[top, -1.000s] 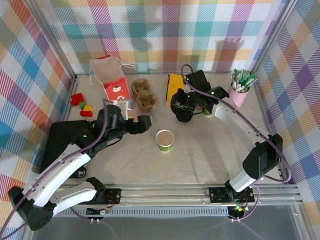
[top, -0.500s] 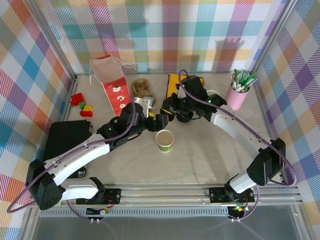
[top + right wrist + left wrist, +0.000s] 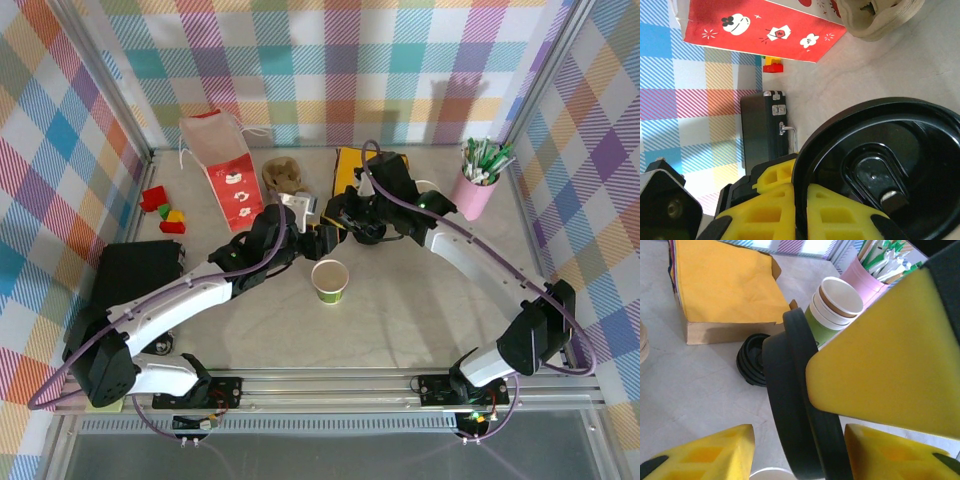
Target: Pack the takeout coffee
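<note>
Right wrist: right gripper (image 3: 801, 200) pinches black lid (image 3: 875, 170) (left gripper (image 3: 800, 456) half-open around it, perhaps touching).

Green cup (image 3: 330, 281), black lid (image 3: 874, 169)

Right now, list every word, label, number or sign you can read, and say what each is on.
No legible words or numbers anywhere.
red paper bag: white picture motifs with black detail, no letters readable.
green paper cup, black lid: no print visible.
</note>
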Robot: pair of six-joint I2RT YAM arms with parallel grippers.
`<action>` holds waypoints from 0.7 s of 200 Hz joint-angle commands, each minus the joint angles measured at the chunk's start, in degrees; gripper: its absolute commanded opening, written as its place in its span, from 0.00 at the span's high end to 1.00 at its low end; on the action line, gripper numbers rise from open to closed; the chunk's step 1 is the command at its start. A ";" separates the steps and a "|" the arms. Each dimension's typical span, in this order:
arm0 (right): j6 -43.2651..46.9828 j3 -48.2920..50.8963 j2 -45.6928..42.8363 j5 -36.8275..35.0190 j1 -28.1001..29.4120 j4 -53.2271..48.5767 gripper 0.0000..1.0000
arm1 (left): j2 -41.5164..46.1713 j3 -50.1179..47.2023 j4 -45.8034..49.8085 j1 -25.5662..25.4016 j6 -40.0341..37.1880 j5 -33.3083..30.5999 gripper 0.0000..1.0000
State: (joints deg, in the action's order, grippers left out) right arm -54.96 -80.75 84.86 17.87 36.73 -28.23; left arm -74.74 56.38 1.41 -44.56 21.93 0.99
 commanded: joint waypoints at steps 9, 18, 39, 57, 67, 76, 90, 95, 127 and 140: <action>-0.70 0.71 -2.42 0.43 0.27 1.33 0.87 | 0.39 -0.43 -3.56 -0.32 -0.41 0.82 0.65; -0.29 0.65 -2.51 -0.12 0.29 0.93 0.87 | 0.63 -0.47 -3.56 -0.29 -0.40 0.84 0.68; 1.38 0.33 -2.99 -2.12 0.27 -0.46 0.80 | 1.13 -0.48 -3.54 -0.32 0.24 1.00 0.75; 4.40 -1.01 -3.84 -5.90 0.23 -3.63 0.72 | 1.69 -0.31 -2.61 -0.32 1.77 0.95 0.80; 6.95 -2.04 -4.48 -7.15 0.11 -4.98 0.65 | 2.17 -0.16 -1.60 -0.31 2.92 1.23 0.82; 10.05 -3.14 -5.23 -9.43 0.10 -6.47 0.59 | 2.74 0.04 -0.30 -0.27 3.99 1.33 0.83; 15.08 -3.73 -7.05 -12.07 0.10 -7.78 0.52 | 4.01 0.47 2.60 -0.22 5.91 1.38 0.87; 17.74 -3.78 -7.80 -13.07 0.10 -7.95 0.51 | 4.56 0.66 3.87 -0.17 6.52 1.74 0.89; 34.51 1.68 -14.81 -15.17 0.10 -3.93 0.48 | 8.57 2.27 12.65 1.47 10.24 6.27 0.93; 41.61 5.76 -18.60 -13.07 0.10 -0.52 0.47 | 10.44 2.93 18.15 2.66 11.97 7.35 0.93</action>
State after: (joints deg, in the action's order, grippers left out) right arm -30.41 -80.09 72.23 5.02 36.73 -32.86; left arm -68.25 56.60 9.43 -43.64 29.50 4.73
